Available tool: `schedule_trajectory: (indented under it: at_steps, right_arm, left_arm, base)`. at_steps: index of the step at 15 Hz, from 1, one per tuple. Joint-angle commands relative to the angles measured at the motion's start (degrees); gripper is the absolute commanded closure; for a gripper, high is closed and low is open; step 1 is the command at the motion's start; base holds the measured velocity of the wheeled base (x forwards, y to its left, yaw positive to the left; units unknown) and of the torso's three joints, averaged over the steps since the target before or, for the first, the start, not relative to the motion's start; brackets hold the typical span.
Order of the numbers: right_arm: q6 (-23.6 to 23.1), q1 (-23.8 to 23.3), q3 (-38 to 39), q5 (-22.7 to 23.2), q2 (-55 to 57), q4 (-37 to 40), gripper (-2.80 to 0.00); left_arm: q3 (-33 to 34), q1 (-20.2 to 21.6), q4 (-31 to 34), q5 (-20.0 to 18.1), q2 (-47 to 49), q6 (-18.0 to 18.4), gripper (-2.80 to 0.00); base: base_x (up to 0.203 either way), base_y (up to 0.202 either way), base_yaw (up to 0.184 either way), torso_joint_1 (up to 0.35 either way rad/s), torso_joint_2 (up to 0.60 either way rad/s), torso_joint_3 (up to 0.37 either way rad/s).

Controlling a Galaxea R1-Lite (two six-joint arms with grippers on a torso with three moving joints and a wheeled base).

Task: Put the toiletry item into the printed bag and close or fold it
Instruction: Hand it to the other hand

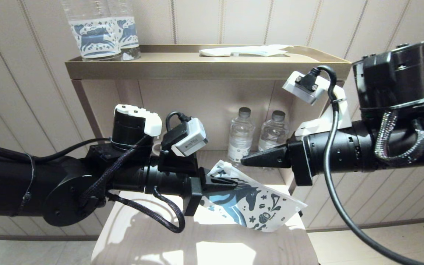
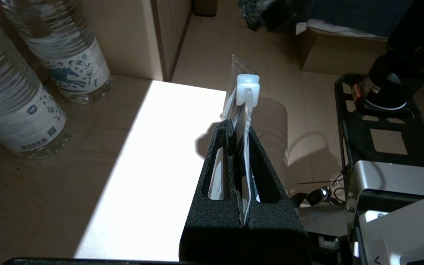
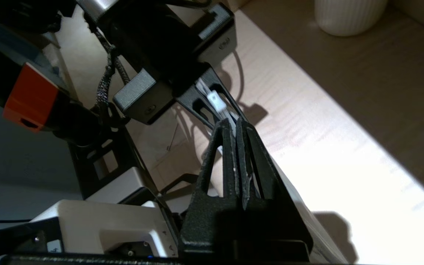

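Note:
The printed bag (image 1: 260,206), white with a dark blue horse, hangs in the air above the pale wooden table (image 1: 212,246). My left gripper (image 1: 232,181) is shut on its upper left corner. In the left wrist view the bag (image 2: 247,121) shows edge-on between the closed fingers, with a white slider clip (image 2: 248,88) just past the tips. My right gripper (image 1: 243,160) is shut, its tip just right of the slider (image 1: 226,167) and over the bag's top edge. From the right wrist its tips (image 3: 234,123) stop short of the slider (image 3: 215,100). The toothbrush is out of view.
Two clear bottles with horse labels (image 1: 94,33) and a flat white wrapped packet (image 1: 245,50) rest on the gold top shelf (image 1: 182,68). Two small water bottles (image 1: 240,136) stand in the niche behind the bag. A white ribbed cup (image 3: 348,14) sits further back on the table.

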Motion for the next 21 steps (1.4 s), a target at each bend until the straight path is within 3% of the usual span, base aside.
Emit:
schedule_trajectory:
  at_steps: [1,21]
  right_arm:
    - [0.2,0.0,0.9,0.2,-1.9,0.0,0.00]
    - [-0.4,2.7,2.4,0.7,3.0,-5.3,0.00]
  left_arm:
    - [0.2,0.0,-0.3,-0.2,0.1,0.3,0.00]
    - [0.2,-0.4,-0.2,-0.1,0.1,0.4,0.00]
  base:
    - [0.000,0.000,0.000,0.000,0.00,0.000]
    - [0.000,0.000,0.000,0.000,0.00,0.000]
